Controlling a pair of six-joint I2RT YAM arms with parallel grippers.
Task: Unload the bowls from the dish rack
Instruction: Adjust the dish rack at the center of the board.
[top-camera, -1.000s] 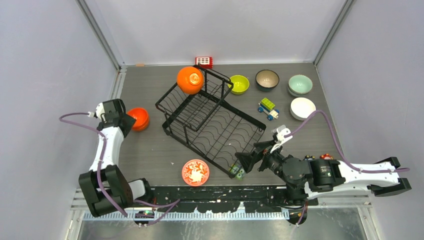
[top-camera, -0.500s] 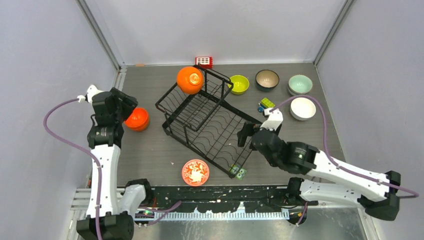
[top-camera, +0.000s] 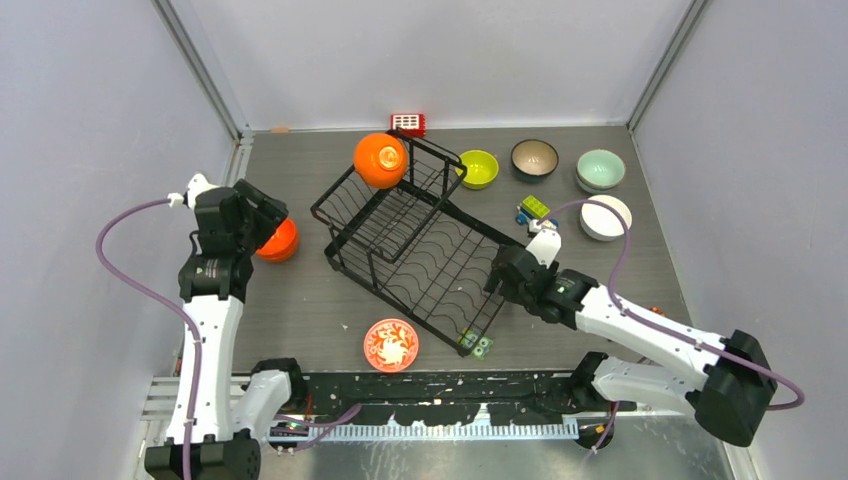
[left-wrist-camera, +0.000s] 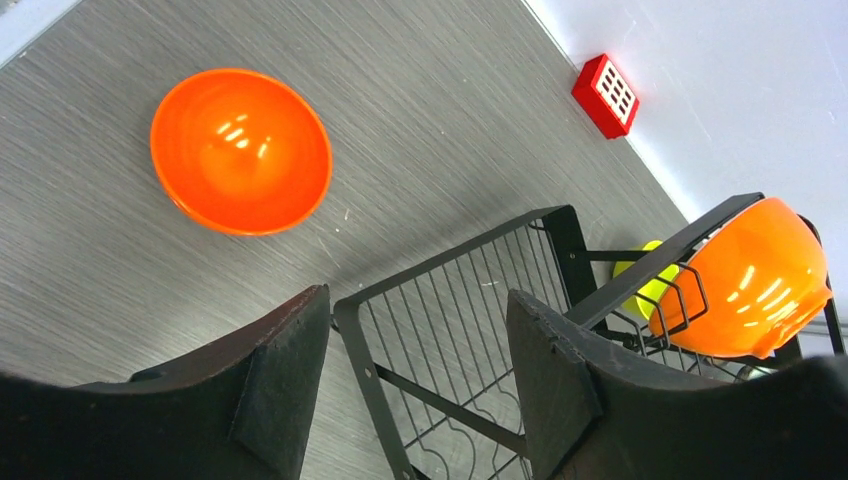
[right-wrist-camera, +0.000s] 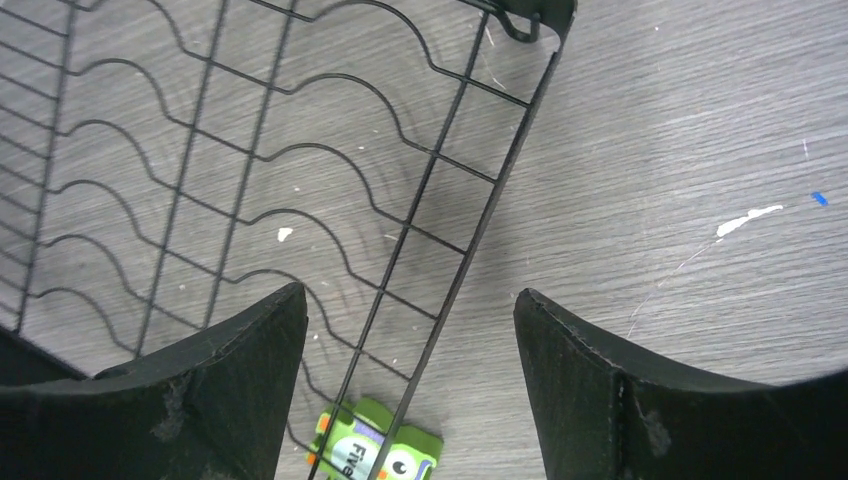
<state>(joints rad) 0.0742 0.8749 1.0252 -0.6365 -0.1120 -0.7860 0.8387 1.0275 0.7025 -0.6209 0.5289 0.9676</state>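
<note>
This is a robotics lab test cell: a grey wood-grain desk (top-camera: 300, 300) is boxed in by plain pale panels (top-camera: 450, 50) on metal frame posts (top-camera: 200, 70). A left arm (top-camera: 212, 320) and a right arm (top-camera: 640, 325) are bolted to a black rail (top-camera: 440, 385) at its near edge. Each arm trails a purple cable (top-camera: 99, 245).

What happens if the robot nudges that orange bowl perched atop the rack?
The orange bowl sits tilted on the dish rack's upper wires, so it would probably tip or slide off. Its glossy surface looks slippery, and its round shape could let it roll.

Six bowls and one plate are counted now: one orange bowl (top-camera: 380, 160), a second orange bowl (top-camera: 283, 243), one lime green bowl (top-camera: 478, 168), one dark brown bowl (top-camera: 534, 158), one pale mint bowl (top-camera: 600, 169), one white bowl (top-camera: 600, 220), one red-patterned plate (top-camera: 390, 344). One dish rack (top-camera: 425, 245) is tallied. Three toys are seen: red block (top-camera: 407, 123), toy car (top-camera: 533, 210), green owl block (top-camera: 476, 345).
</note>
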